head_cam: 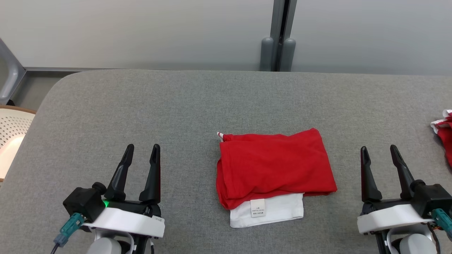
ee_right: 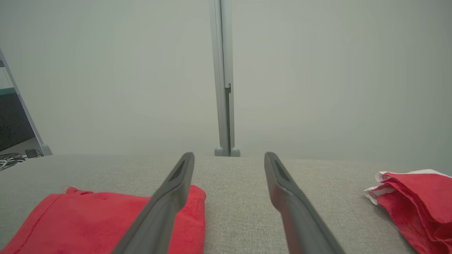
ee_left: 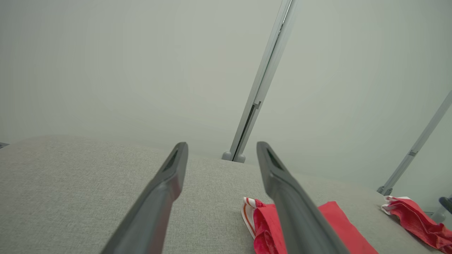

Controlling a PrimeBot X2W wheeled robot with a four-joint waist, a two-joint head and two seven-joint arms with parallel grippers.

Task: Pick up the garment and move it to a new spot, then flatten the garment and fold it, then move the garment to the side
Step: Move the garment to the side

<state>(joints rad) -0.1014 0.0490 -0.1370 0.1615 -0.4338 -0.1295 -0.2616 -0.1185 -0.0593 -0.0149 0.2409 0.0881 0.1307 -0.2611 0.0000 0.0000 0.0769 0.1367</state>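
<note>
The table [head_cam: 141, 106] in front of me is covered in grey woven cloth, and its far left corner is rounded. Near its middle lies the garment [head_cam: 275, 165], folded into a rough rectangle. It is red on top, with a white layer [head_cam: 282, 211] sticking out along the near edge and a small label [head_cam: 257, 207] on that. A striped trim [head_cam: 220, 135] pokes out at its far left corner. Well apart, at the table's right edge, lies a second cloth [head_cam: 445, 134], red and white, crumpled.
</note>
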